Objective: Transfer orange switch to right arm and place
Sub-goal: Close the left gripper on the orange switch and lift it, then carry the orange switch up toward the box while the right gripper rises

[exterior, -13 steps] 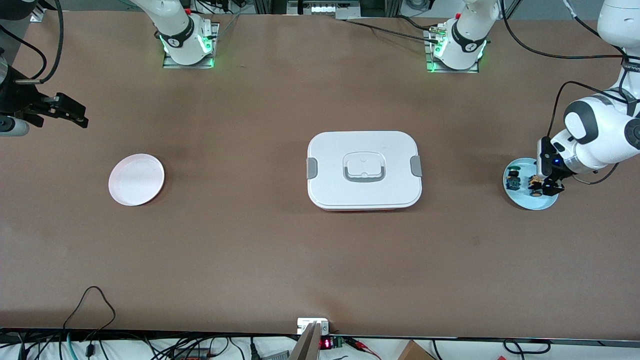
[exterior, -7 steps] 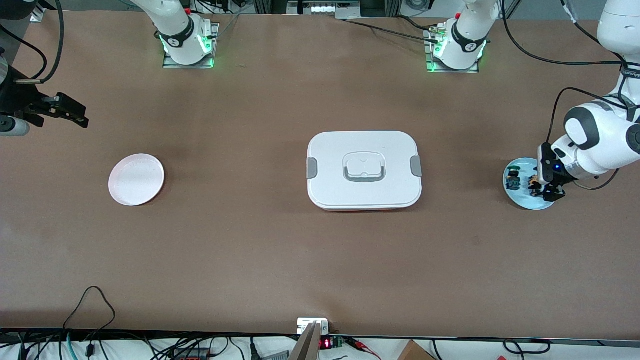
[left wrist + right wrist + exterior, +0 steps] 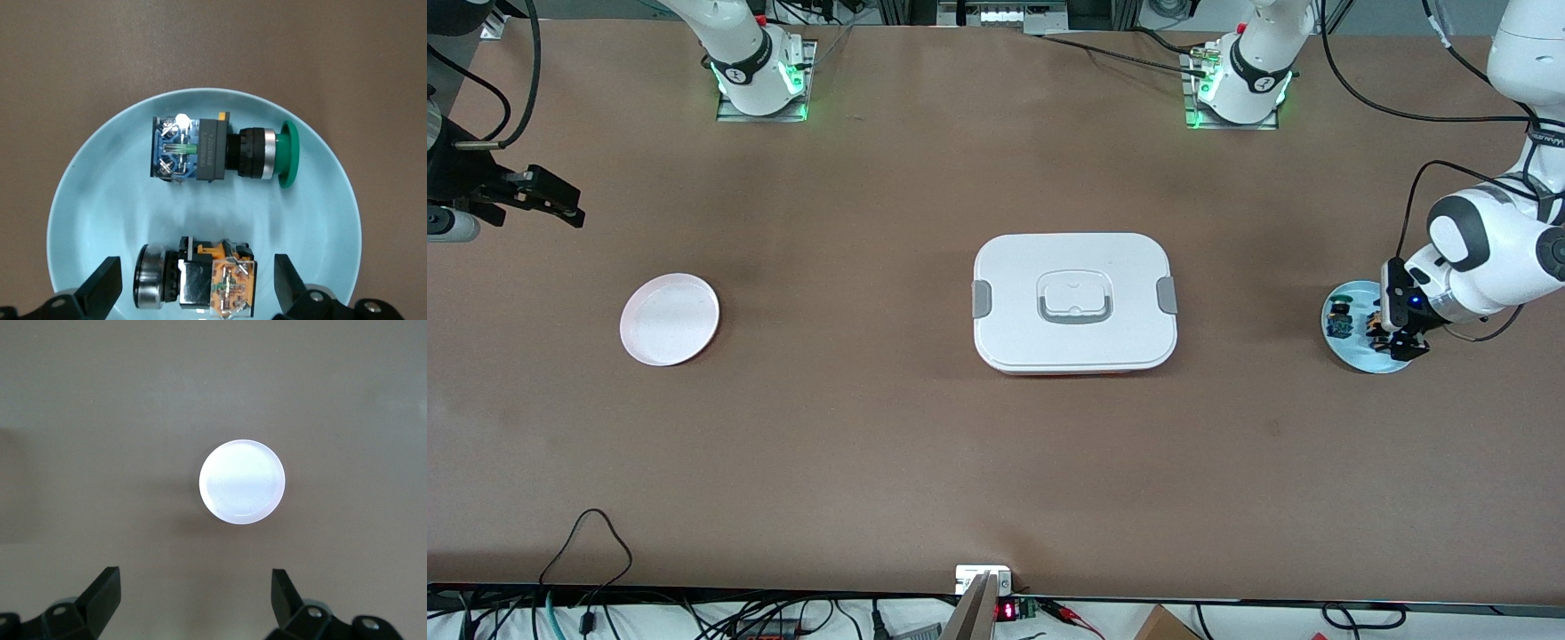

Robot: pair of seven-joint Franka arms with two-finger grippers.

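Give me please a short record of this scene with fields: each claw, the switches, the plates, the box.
left claw: open, astride the orange switch on the blue plate
right claw: open, waiting in the air at the right arm's end
green switch: lying on the blue plate beside the orange one
pink plate: bare
white box: lid on, mid-table

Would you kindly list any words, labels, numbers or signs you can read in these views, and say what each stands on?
No text can be read clearly in any view.
Dark band on the left arm: lettering, too small to read.
Red display at the table edge nearest the front camera: digits blurred.
Green-capped switch and orange switch: no legible marking.
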